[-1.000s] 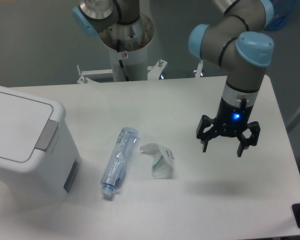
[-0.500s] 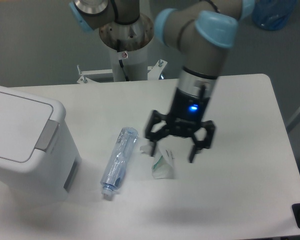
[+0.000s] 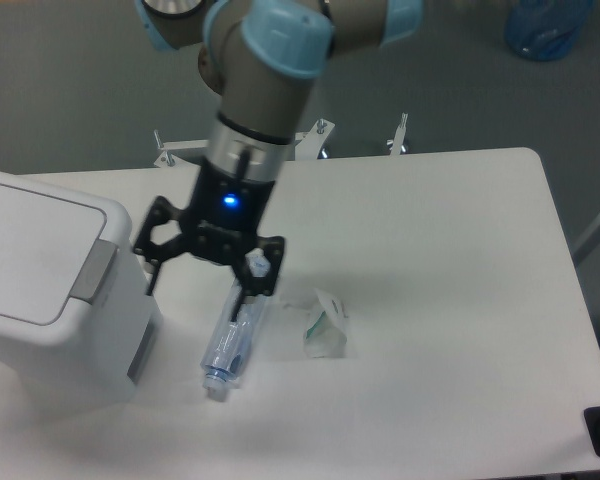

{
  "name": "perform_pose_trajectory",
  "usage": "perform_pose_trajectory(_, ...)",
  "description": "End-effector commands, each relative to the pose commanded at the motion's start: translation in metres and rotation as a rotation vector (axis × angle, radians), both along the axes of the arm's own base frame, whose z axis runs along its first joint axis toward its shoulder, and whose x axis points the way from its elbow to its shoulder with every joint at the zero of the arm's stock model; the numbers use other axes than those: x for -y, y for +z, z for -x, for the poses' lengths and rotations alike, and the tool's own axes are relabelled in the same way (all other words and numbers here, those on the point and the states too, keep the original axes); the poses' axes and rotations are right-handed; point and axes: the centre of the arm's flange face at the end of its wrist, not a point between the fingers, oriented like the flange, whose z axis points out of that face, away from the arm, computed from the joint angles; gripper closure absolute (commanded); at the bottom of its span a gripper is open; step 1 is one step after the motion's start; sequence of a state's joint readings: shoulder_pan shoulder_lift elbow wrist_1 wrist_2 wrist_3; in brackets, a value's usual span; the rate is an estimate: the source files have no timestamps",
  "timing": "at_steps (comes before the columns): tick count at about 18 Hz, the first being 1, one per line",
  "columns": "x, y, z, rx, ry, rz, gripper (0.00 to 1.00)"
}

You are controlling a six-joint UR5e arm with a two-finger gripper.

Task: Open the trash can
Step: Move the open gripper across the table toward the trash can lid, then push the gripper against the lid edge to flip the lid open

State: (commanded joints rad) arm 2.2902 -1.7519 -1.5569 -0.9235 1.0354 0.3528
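At the table's left edge stands the big white boxy plastic trash can (image 3: 50, 290), its flat lid down, with a grey latch strip on the lid's right edge and a grey panel low on its side. Just right of it a crushed clear plastic bottle (image 3: 232, 340) lies on the white table (image 3: 450, 300), beside a crumpled white wrapper (image 3: 323, 325). Above the bottle's far end hangs the black two-finger gripper (image 3: 208, 275), fingers spread wide, holding nothing, close beside the can's right side.
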Motion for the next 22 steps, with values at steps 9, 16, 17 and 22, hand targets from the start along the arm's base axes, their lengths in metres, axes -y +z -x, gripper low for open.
perform_pose_trajectory(9,-0.001,-0.019,-0.014,0.017,-0.016,0.022,0.0)
perform_pose_trajectory(16,-0.005,-0.022,-0.031,0.018,-0.042,0.031,0.0)
perform_pose_trajectory(17,-0.004,-0.022,-0.032,0.018,-0.042,0.031,0.0)
perform_pose_trajectory(22,-0.005,-0.027,-0.032,0.022,-0.042,0.035,0.0)
